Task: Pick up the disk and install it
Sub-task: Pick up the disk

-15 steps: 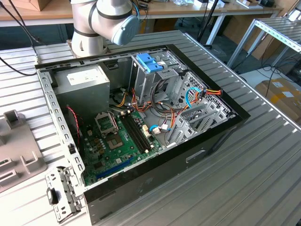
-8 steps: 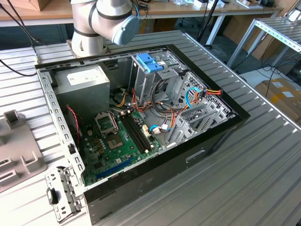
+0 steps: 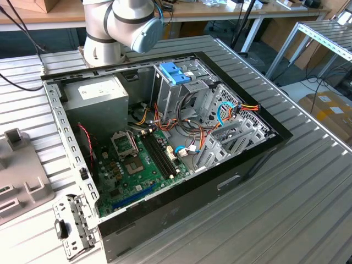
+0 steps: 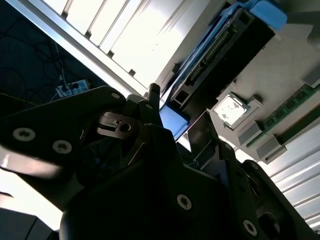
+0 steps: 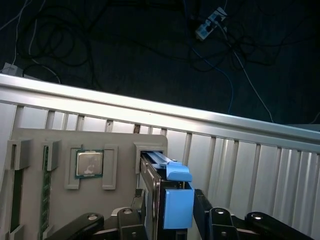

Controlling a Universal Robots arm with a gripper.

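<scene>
The disk stands on edge in a slot of a grey holder tray, dark body with bright blue rails and a blue end tab. My gripper straddles it, one dark finger at each side, not yet shut on the disk. In the second wrist view the disk's blue end sits between the fingers of the gripper, with its long dark body running away along the tray. In the exterior view the open computer case lies on the table with the arm's base behind it.
A processor chip and memory sticks sit in other pockets of the tray. The ridged table's edge rail runs just beyond it, with floor cables past that. Inside the case are a drive cage with a pale-blue latch, the motherboard and a power supply.
</scene>
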